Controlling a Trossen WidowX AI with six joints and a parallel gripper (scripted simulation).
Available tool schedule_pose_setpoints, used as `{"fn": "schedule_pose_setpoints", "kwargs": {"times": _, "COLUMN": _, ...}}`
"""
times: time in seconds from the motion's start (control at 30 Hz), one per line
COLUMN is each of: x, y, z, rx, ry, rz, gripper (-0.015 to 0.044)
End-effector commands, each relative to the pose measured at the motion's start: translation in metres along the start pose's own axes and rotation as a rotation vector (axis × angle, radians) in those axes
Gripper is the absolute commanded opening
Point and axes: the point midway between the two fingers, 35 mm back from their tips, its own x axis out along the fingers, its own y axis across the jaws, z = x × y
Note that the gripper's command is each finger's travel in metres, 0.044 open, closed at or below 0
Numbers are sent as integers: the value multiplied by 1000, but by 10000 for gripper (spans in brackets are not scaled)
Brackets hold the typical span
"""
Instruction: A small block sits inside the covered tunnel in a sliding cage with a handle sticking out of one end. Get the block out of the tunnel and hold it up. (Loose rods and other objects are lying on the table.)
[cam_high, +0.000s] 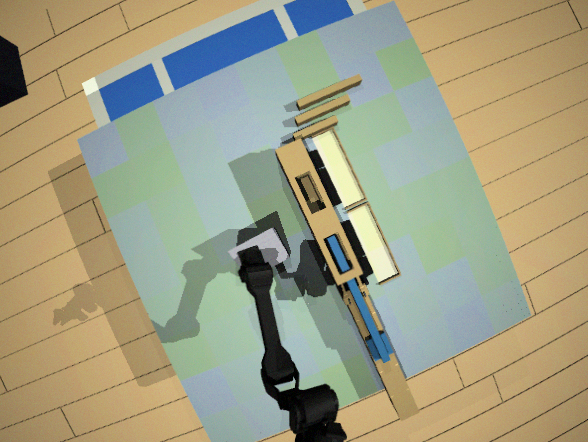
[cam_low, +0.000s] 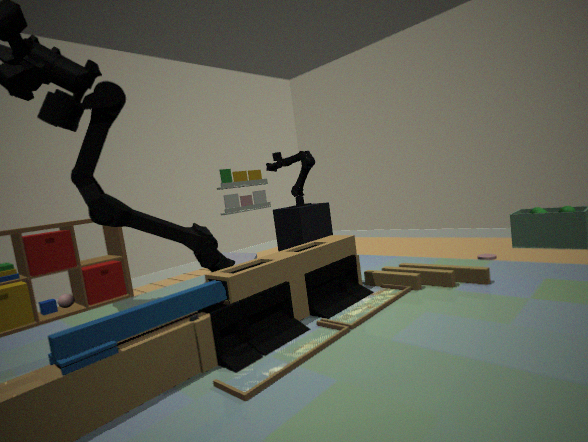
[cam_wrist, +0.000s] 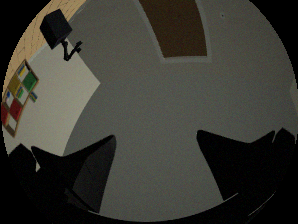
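Block: unseen, presumably inside the tunnel (cam_high: 318, 223) (cam_low: 298, 295); likely light, rigid, best pinched by opposite sides. Handle (cam_high: 367, 320) (cam_low: 145, 312): blue, toward the worktop (cam_high: 200, 180) (cam_low: 425, 360)'s lower edge, top view. My end effector (cam_low: 12, 57) (cam_wrist: 157, 137): spread.

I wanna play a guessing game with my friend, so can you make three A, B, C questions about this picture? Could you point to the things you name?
1. Where are the loose wooden rods?
A) Past one end of the tunnel
B) Inside the red bins
C) On the blue bar

2. How many loose wooden rods are there?
A) One
B) Three
C) Six

3. How is the robot's hand?
A) Shut tight
B) Squeezing a rod
C) Open

Answers:
1: A, the rods (cam_high: 330, 93) (cam_low: 445, 275) lie beyond the far end of the tunnel (cam_high: 295, 152) (cam_low: 298, 300).
2: B, three separate rods lie side by side.
3: C, the hand's (cam_wrist: 157, 134) two fingers stand wide apart with nothing between them.
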Motion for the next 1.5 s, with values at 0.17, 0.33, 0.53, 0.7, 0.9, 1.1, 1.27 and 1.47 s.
{"fn": "schedule_pose_setpoints", "kwargs": {"times": 0.17, "x": -12, "y": -1, "z": -24, "rx": 80, "ry": 79, "rz": -25, "gripper": 440}}
{"fn": "schedule_pose_setpoints", "kwargs": {"times": 0.33, "x": -31, "y": -21, "z": -63, "rx": 149, "ry": 188, "rz": -141, "gripper": 440}}
{"fn": "schedule_pose_setpoints", "kwargs": {"times": 0.53, "x": -82, "y": -58, "z": -132, "rx": 242, "ry": 390, "rz": -384, "gripper": 440}}
{"fn": "schedule_pose_setpoints", "kwargs": {"times": 0.7, "x": -142, "y": -82, "z": -185, "rx": 291, "ry": 568, "rz": -598, "gripper": 440}}
{"fn": "schedule_pose_setpoints", "kwargs": {"times": 0.9, "x": -231, "y": -101, "z": -231, "rx": 302, "ry": 790, "rz": -855, "gripper": 440}}
{"fn": "schedule_pose_setpoints", "kwargs": {"times": 1.1, "x": -330, "y": -104, "z": -259, "rx": 288, "ry": 1017, "rz": -1114, "gripper": 440}}
{"fn": "schedule_pose_setpoints", "kwargs": {"times": 1.27, "x": -415, "y": -95, "z": -267, "rx": 255, "ry": 1213, "rz": -1325, "gripper": 440}}
{"fn": "schedule_pose_setpoints", "kwargs": {"times": 1.47, "x": -514, "y": -70, "z": -253, "rx": 176, "ry": 1465, "rz": -1566, "gripper": 440}}
